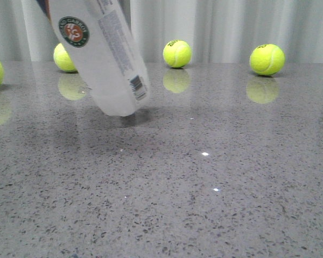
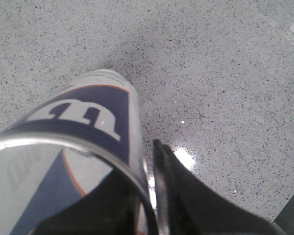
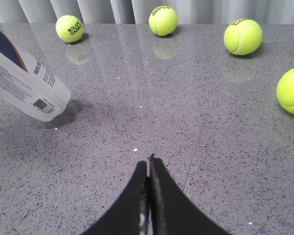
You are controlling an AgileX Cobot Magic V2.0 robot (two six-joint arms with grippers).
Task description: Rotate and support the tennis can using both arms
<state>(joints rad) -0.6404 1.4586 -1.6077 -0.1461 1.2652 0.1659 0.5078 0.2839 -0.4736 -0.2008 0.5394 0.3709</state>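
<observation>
The speckled grey table [image 1: 215, 215] stretches bare across the foreground, glossy enough to mirror what stands on it. Just beyond, the tennis can [image 1: 105, 59] hangs tilted, its closed lower end close above the stone with a shadow beneath it, its upper part leaning up and away to the left, out of the front view. The Roland Garros badge [image 1: 74, 31] and barcode [image 1: 138, 86] face forward.

The left gripper [image 2: 147, 196] has the can near its upper end: one black finger [image 2: 174, 191] lies pressed along the navy Wilson label, and the other finger is inside the can's open mouth, so the two pinch its wall between them. The right gripper [image 3: 148, 196] hovers well apart from the can with its fingers pinched together on nothing.

4 loose tennis balls [image 1: 177, 53] sit along the back by the curtain [image 1: 215, 27].

The can looks light, stiff and smooth, so it would likely slip or pivot in a 1-sided hold. A sensible support point for the right arm seems to be the lower body near the barcode, cradling it rather than squeezing hard.
</observation>
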